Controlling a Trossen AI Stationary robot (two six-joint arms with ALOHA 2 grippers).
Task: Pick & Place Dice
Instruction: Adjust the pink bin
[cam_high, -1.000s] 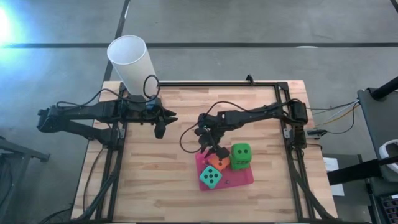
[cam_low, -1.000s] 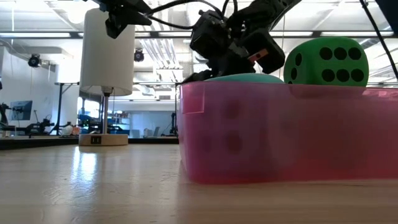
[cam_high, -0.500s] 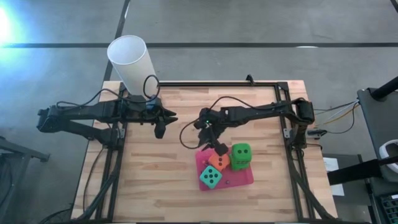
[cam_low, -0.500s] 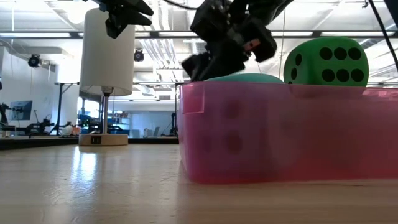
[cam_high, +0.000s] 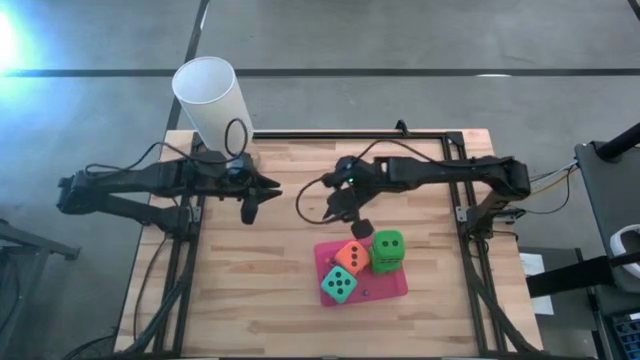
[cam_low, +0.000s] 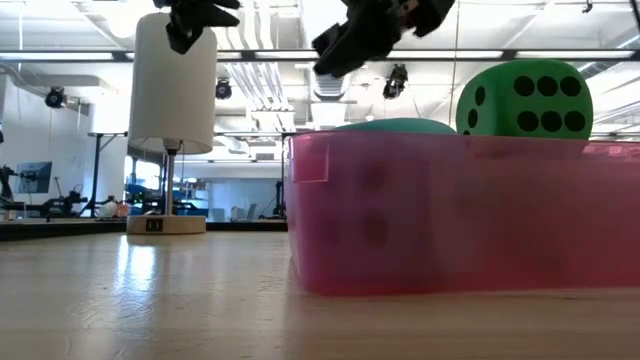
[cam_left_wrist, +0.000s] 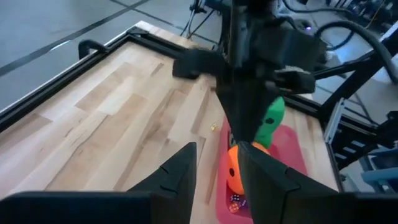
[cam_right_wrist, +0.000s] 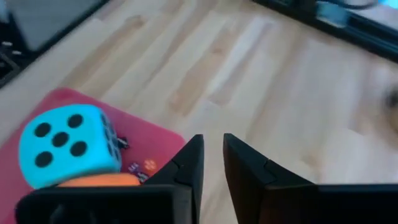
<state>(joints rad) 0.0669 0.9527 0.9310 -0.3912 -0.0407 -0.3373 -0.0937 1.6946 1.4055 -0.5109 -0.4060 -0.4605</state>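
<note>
Four dice lie in the pink tray (cam_high: 385, 287). The orange die (cam_high: 351, 257) is at its far side, a stack of two green dice (cam_high: 388, 250) at its far right corner, and the teal die (cam_high: 339, 286) at its near left. My right gripper (cam_high: 362, 228) hangs above the tray's far edge. Its fingers (cam_right_wrist: 245, 165) are open by a narrow gap with nothing between them. My left gripper (cam_high: 250, 207) hovers over the bare left part of the table, open and empty (cam_left_wrist: 217, 163). In the low view the upper green die (cam_low: 525, 95) shows above the tray wall (cam_low: 460, 215).
A tall white cylinder (cam_high: 210, 100) stands at the table's far left corner. A black frame (cam_high: 330, 135) runs along the table's far edge and sides. Some tiny bits (cam_right_wrist: 134, 167) lie on the tray floor beside the teal die. Bare wood (cam_high: 250, 280) lies left of the tray.
My right gripper has risen from just above the orange die in the tray, has drifted a little toward the table's far edge, and has tipped less steeply downward. The dice and the tray have stayed where they were.
</note>
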